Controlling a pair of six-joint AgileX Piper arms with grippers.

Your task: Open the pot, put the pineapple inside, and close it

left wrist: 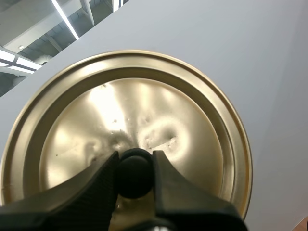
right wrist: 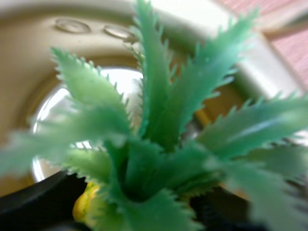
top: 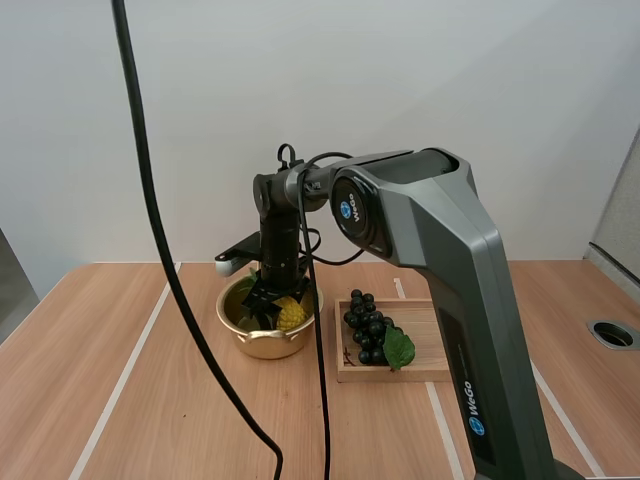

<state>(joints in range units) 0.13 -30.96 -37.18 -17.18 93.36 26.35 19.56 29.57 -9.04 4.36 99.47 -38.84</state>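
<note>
Two grippers: both are loaded, one at the pot, one with its lid.
Right gripper: the right gripper (top: pixel 272 305) reaches down inside the pot (top: pixel 232 318), clamped on the pineapple (top: pixel 291 314). In the right wrist view the yellow body sits between the dark fingers and the green leaves fan out against the pot's inner wall.
Left gripper: the left gripper (left wrist: pixel 134 163) pinches the black knob (left wrist: pixel 134 177) of the lid (left wrist: pixel 144 106) and holds it up in the air, off the pot.
Step in hand: placing the fruit. It is already below the pot's rim, but I cannot tell whether it touches the bottom.
Next move: probably let go, then lift straight up so the fingers do not drag the leaves. After that, centre the lid over the pot.
Pot contents: the pineapple and the fingertips, with nothing else seen.
Tray: the wooden tray (top: pixel 425 372) sits just right of the pot on the table (top: pixel 150 400) and holds the grapes (top: pixel 366 325).
</note>
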